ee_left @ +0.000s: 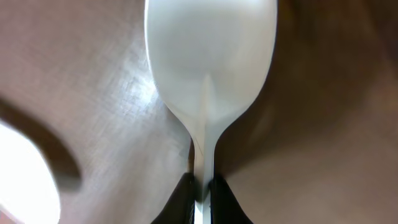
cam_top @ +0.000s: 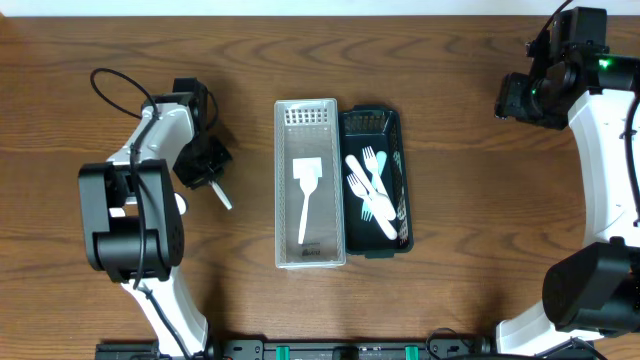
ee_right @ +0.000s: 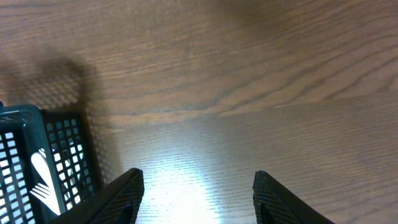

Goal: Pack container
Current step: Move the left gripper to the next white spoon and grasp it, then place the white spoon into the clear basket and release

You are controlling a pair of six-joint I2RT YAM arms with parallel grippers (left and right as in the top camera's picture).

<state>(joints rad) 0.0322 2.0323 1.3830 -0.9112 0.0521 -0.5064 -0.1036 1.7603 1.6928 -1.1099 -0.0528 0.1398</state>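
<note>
left gripper (ee_left: 202, 186) pinches white spoon (ee_left: 208, 62), likely to pack it | right gripper (ee_right: 196, 193) wide, holds nothing | forks (cam_top: 372, 188) sorted in dark basket (cam_top: 366, 122)

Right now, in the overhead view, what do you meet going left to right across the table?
Left gripper holding a white spoon → white basket with a spoon in it → dark basket holding forks → right gripper, at the far right.
</note>
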